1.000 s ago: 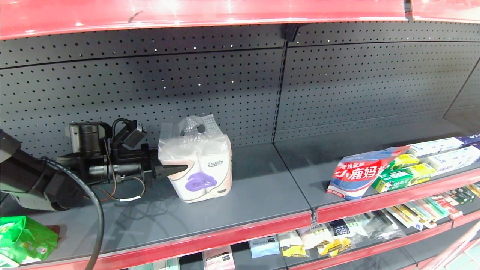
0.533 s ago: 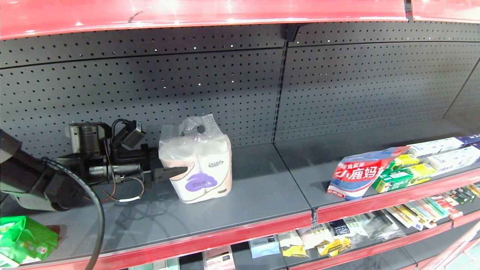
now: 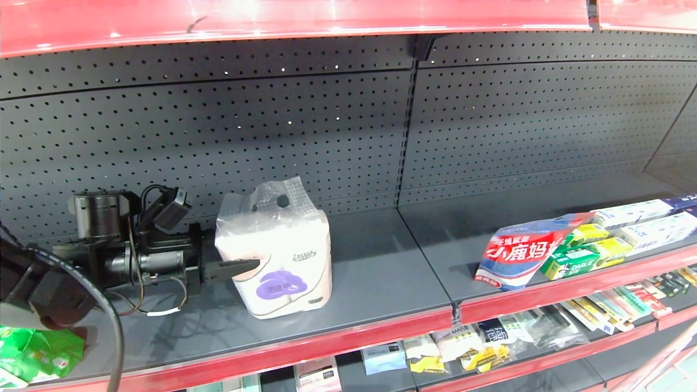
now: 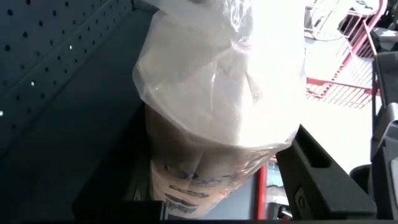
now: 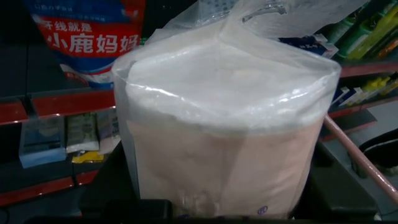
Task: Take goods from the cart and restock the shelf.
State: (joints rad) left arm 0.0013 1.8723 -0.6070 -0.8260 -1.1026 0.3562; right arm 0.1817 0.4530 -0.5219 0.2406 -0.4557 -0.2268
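Observation:
A plastic-wrapped toilet paper pack (image 3: 277, 261) with a purple print stands on the grey shelf (image 3: 381, 272), left of the middle. My left gripper (image 3: 245, 261) comes in from the left and is shut on it; one dark finger (image 3: 234, 267) lies across the pack's front, the other is hidden behind it. The left wrist view has the same pack (image 4: 217, 106) between the fingers (image 4: 317, 168). In the right wrist view a second toilet paper pack (image 5: 224, 124) sits in my right gripper (image 5: 224, 205), which is shut on it, in front of the lower shelves.
A blue and red bag (image 3: 517, 253) and toothpaste boxes (image 3: 626, 228) lie at the shelf's right end. Green packets (image 3: 32, 348) sit at the front left. Small goods (image 3: 490, 337) fill the shelf below. A pegboard wall (image 3: 326, 136) closes the back. The red cart (image 4: 348, 81) stands in front of the shelf.
My left gripper has drawn back to the left and toward the shelf's front edge, and the toilet paper pack has moved with it.

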